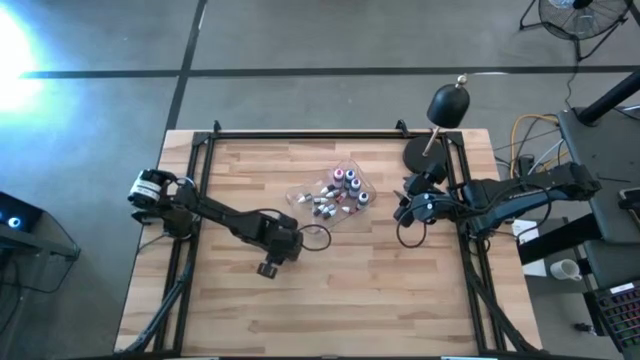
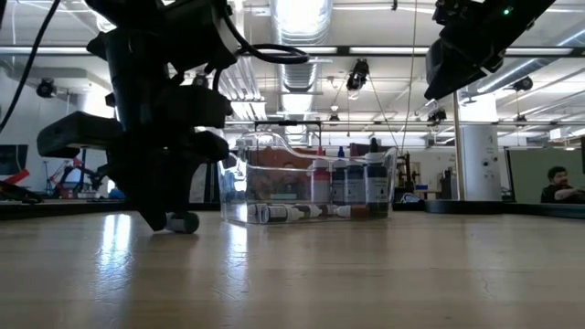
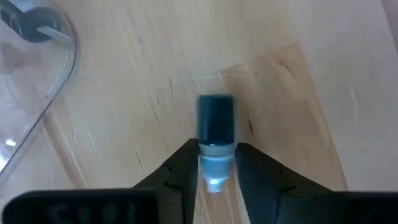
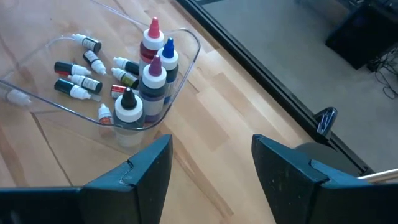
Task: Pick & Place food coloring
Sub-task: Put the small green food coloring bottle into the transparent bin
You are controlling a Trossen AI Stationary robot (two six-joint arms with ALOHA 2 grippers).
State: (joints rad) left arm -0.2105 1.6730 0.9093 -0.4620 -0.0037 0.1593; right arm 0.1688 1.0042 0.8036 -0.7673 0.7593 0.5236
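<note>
The left tool (image 3: 216, 168) sat low on the counter (image 1: 300, 310), left of the tray (image 1: 352, 165), its fingers clamped on a small dark bottle (image 3: 216, 121) at the pale cap end. The bottle looked light, stiff and slick, so a grip across the body would probably hold better. The right tool (image 4: 211, 168) waited with fingers apart, right of the tray with the other bottles (image 4: 149, 81).

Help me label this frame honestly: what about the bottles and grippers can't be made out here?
- Left gripper: the bottle between its fingers is blurred in the left wrist view; colour unclear.
- High view: bottles in the tray too small to count.
- Low view: the left arm hides the tray's left end.
- Right gripper: open, empty; fingertips cut off by the picture's edge.
</note>
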